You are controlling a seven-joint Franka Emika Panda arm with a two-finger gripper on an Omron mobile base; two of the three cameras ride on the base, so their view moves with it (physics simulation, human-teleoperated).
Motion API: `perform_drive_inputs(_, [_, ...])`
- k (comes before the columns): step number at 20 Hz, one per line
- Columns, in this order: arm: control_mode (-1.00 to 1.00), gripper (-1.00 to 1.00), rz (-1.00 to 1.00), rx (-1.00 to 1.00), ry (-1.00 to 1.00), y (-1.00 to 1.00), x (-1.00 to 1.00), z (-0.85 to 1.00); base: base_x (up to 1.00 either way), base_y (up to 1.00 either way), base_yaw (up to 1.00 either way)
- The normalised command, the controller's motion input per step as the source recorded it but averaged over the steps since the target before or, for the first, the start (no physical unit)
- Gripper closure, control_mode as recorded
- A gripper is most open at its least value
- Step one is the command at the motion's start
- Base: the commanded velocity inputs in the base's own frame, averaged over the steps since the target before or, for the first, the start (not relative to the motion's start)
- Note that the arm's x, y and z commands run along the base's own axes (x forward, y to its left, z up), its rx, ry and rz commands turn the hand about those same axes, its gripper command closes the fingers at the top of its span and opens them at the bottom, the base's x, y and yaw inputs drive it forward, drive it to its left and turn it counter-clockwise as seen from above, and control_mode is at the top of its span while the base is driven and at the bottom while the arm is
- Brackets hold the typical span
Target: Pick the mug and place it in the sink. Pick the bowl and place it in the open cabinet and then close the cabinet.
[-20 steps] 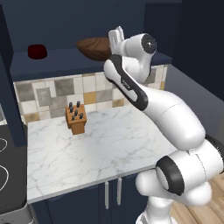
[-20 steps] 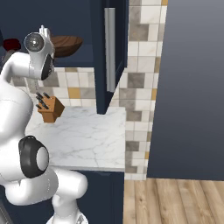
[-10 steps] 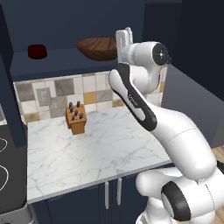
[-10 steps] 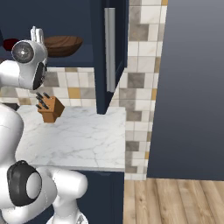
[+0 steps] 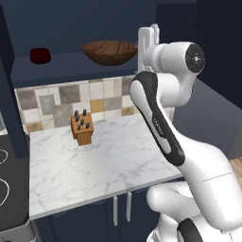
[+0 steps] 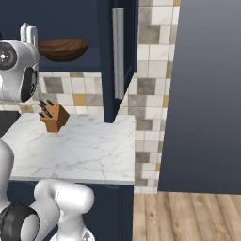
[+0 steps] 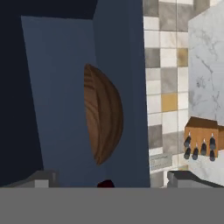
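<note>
On cabinet (image 5: 71, 66) shelf, bowl (image 5: 109, 52) upright, rim up

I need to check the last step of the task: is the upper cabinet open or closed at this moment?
Open. The cabinet door stands swung out, its silver handle facing sideways, and the bowl sits in plain sight on the shelf inside.

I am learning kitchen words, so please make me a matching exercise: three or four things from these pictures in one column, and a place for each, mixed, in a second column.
1. bowl
2. knife block
3. small dark red thing
4. gripper

a. on the marble counter
b. left end of the cabinet shelf
c. open, drawn back from the bowl
d. on the shelf, right part

Pairs: 1-d, 2-a, 3-b, 4-c
</note>
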Motion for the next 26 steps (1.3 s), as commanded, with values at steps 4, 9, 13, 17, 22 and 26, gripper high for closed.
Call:
perform_drive_inputs(4, [-1.00,-1.00,0.00,0.03,-0.01,-0.38,-0.99,-0.11,0.00,0.00,0.00])
perform_drive_inputs(9, [-1.00,-1.00,0.00,0.02,-0.14,-0.23,-0.89,-0.02,0.00,0.00,0.00])
perform_drive_inputs(13, [-1.00,-1.00,0.00,0.00,-0.14,-0.03,-0.76,0.01,0.00,0.00,0.00])
perform_drive_inputs(17, [-1.00,-1.00,-0.04,0.04,-0.03,-0.16,-0.65,0.07,0.00,0.00,0.00])
perform_drive_inputs(22, [-1.00,-1.00,-0.07,0.06,0.00,-0.23,-0.75,0.08,0.00,0.00,0.00])
perform_drive_inputs(26, [-1.00,-1.00,-0.08,0.07,0.00,-0.27,-0.83,0.11,0.00,0.00,0.00])
